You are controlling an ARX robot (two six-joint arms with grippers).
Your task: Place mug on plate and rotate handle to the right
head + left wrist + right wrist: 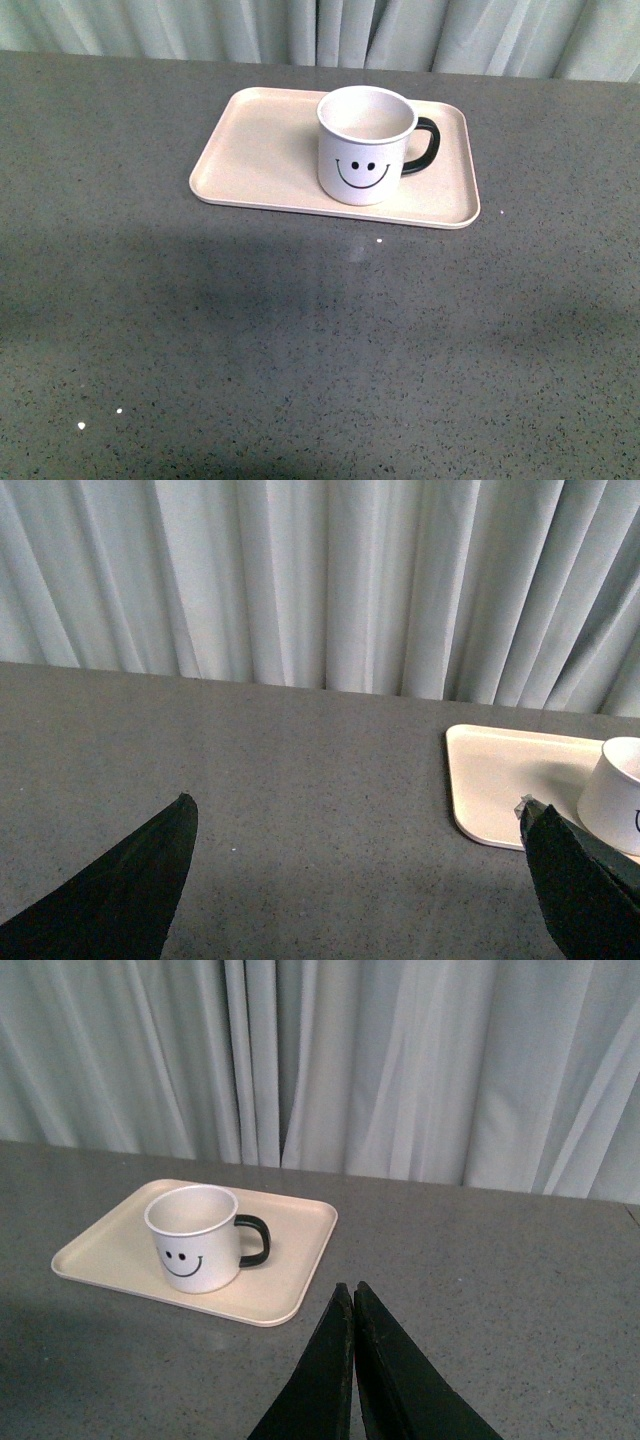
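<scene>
Mug (366, 146) is sitting upright on the plate (250, 150), toward the plate's right half and well inside the low rim, smiley print facing the robot. Its black handle (424, 146) is sticking out to the right, pointing at the plate's right edge, so I'm reading the whole job as basically done, both the placing and the turning. The plate itself is lying near the tabletop's (300, 350) far edge, just in front of the pale curtain (400, 1060).

Neither arm is showing in the front view. From the wrist cams, the left gripper (360, 880) is hanging with its jaws spread wide, holding nothing, off to the plate's left side. The right gripper (354, 1360) is hanging pinched together on nothing, off to the plate's right. Both are well clear of the mug, so probably they're just parked out of the way so nothing bumps it.
</scene>
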